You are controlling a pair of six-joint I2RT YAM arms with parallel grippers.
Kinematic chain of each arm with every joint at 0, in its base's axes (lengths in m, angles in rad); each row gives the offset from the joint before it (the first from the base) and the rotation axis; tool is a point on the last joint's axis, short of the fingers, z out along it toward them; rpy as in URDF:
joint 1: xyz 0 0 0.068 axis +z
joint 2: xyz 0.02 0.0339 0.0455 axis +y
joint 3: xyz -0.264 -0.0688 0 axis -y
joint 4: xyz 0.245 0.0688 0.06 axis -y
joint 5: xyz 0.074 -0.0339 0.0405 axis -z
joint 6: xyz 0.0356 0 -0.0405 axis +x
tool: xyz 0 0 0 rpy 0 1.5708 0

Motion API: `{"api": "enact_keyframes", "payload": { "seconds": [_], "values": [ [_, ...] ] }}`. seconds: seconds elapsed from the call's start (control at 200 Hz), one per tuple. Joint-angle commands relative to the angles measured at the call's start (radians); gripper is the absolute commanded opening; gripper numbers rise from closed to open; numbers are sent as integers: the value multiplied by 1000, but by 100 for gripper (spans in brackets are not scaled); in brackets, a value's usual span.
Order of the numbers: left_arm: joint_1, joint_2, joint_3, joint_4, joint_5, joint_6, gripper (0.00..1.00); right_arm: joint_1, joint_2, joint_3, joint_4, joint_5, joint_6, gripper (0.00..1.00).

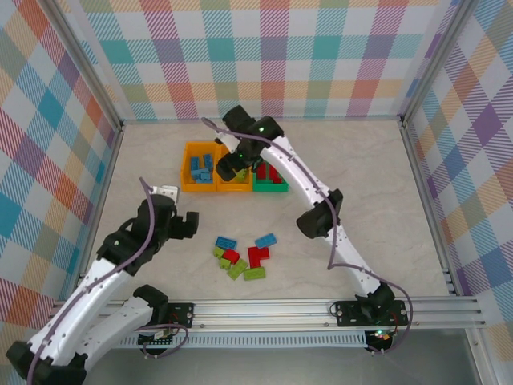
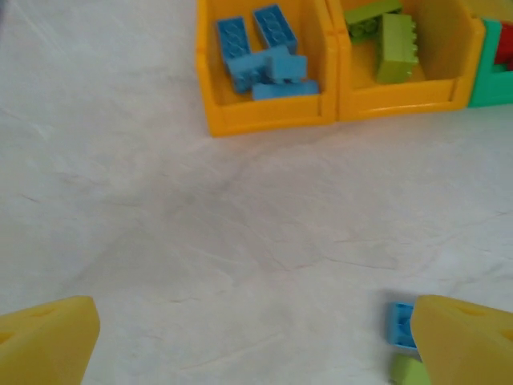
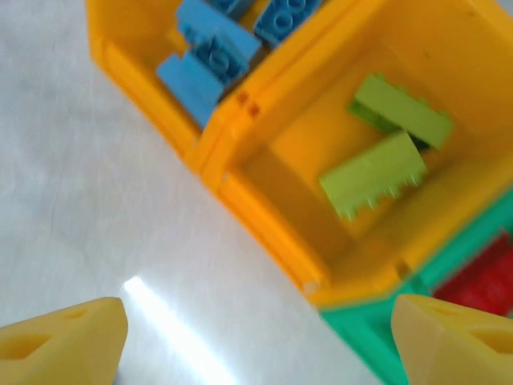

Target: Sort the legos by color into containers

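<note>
far left: left gripper [image 2: 256,317] high over the table [image 1: 361,160], fingers spread wide, nothing between them, pointed toward the bins; looks staged for a fresh pick. just beside its right fingertip, a loose blue brick [image 2: 400,324], with a lime one peeking at the frame edge. next along: left orange bin [image 1: 187,170], only blue bricks [image 2: 264,56] inside, so evidently blue's home. nearer the arms and well apart from the bins: unsorted pile [image 1: 240,258], blue, red and lime legos mixed, several touching, waiting for pickup. pressed against the first bin: middle orange bin [image 3: 264,208], lime bricks [image 3: 377,172] lying loose in it. right gripper [image 3: 258,309] above that bin's near corner, jaws gaping, empty; a fitting spot for dropping lime. rightmost: green bin [image 1: 270,190], touching the middle one, red bricks [image 1: 272,174] within. roughly half sorted, by the look of the pile.
</note>
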Motion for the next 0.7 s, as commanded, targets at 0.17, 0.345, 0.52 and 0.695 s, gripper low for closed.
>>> {"api": "enact_keyframes", "payload": {
  "seconds": [0.17,0.345,0.52,0.695],
  "values": [
    [-30,86,-83,19,256,-755,82,6,-697,-931,227,-6,-146,100],
    [-153,106,-180,82,301,-993,79,9,-998,-1297,338,-183,-44,100],
    [-228,202,-239,129,332,-1080,77,41,-1172,-1558,494,-290,123,100],
    [-252,265,-293,248,287,-1106,70,55,-1272,-1700,627,-307,223,100]
  ]
}}
